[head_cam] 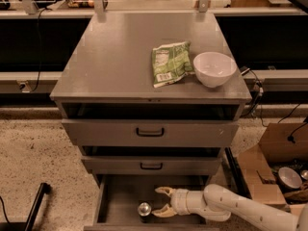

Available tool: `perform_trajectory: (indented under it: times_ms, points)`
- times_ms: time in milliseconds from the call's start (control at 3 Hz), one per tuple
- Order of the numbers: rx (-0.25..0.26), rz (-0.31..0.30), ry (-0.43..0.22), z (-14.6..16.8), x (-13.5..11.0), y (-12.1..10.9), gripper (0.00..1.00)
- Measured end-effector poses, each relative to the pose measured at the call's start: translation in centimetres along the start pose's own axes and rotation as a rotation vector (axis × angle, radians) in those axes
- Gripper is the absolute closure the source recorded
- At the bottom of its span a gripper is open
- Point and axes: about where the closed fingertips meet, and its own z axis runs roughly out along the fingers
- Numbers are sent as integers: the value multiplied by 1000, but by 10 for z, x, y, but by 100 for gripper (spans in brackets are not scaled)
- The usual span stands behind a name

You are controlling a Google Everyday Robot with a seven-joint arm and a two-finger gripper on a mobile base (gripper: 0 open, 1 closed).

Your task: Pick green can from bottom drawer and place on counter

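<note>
Your gripper (157, 202) is sitting low inside the bottom drawer (126, 192), reaching in from the drawer's right side on the white arm (226, 207). Its two fingers are standing spread wide and holding nothing.

The green can (144, 209) is standing upright on the floor of the bottom drawer near the front edge, silver top up. It is sitting just beside the fingertips, on the side away from the arm. Whether the nearer finger is touching it, I cannot tell.

My reading: the fingers are being kept apart so they can pass either side of the can. The arm is coming in low and level because the two drawers above the bottom drawer are leaving little headroom. The grasp is not yet made.

Well above the bottom drawer, the counter (120, 57) is carrying a green snack bag (171, 64) and a white bowl (215, 69), lying side by side toward its right.

Writing: the bag is showing a white label patch at its near end, but the print is not reading. No brand is showing on the can.
</note>
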Motion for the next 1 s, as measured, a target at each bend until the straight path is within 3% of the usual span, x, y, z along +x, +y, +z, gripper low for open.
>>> perform_trajectory:
  times_ms: [333,667,1000]
  points:
    - [-38,-1,-13,14,22,3,18]
    - [-39,0,-17,15,21,2,0]
    - [-39,0,-17,15,21,3,0]
